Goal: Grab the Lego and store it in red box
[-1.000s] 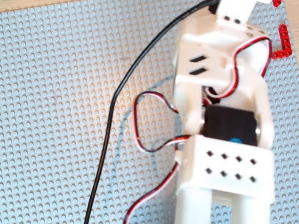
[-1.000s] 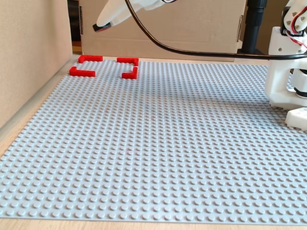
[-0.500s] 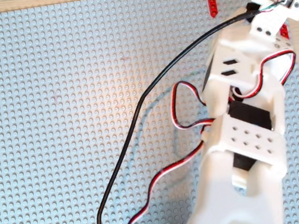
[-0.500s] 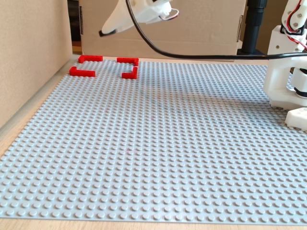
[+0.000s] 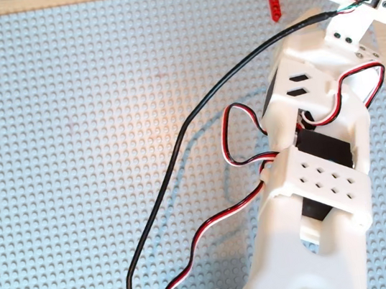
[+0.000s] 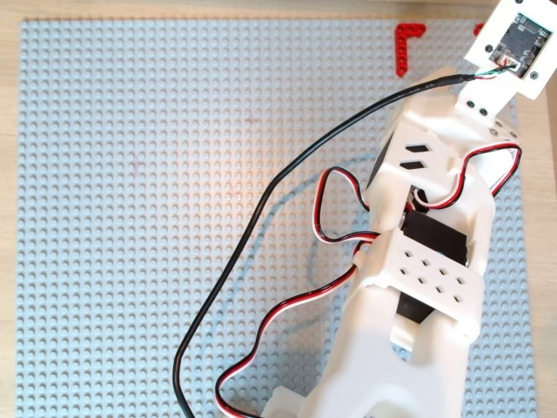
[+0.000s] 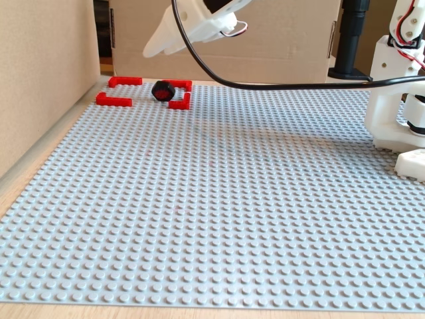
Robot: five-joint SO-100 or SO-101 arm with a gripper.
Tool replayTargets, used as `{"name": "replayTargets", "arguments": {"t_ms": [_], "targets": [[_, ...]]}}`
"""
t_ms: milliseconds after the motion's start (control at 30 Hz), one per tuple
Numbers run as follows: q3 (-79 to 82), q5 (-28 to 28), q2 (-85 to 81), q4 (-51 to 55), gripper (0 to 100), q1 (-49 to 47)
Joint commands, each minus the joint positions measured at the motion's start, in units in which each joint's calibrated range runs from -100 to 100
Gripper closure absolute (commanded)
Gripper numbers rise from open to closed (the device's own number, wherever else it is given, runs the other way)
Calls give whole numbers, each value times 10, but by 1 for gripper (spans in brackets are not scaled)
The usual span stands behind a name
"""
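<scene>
The Lego (image 7: pixel 163 90) lies inside the red box (image 7: pixel 113 100), tilted against its right bracket, while the tool (image 7: pixel 156 46) hovers above, whether apart or together I cannot tell; a nudge could roll it out

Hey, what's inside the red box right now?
In the fixed view, the Lego sits within the red box, near its right-hand corner pieces. In both overhead views the arm covers most of the box, so the Lego is hidden there.
</scene>
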Motion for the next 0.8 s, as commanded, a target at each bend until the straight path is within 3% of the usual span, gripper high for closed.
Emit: {"name": "replayTargets", "arguments": {"t_ms": [0,200,767], "targets": [[-30,1,-15,12,84,3],[-54,1,-121,123,99,-9],[-54,-3,-604,581,98,-156]]}}
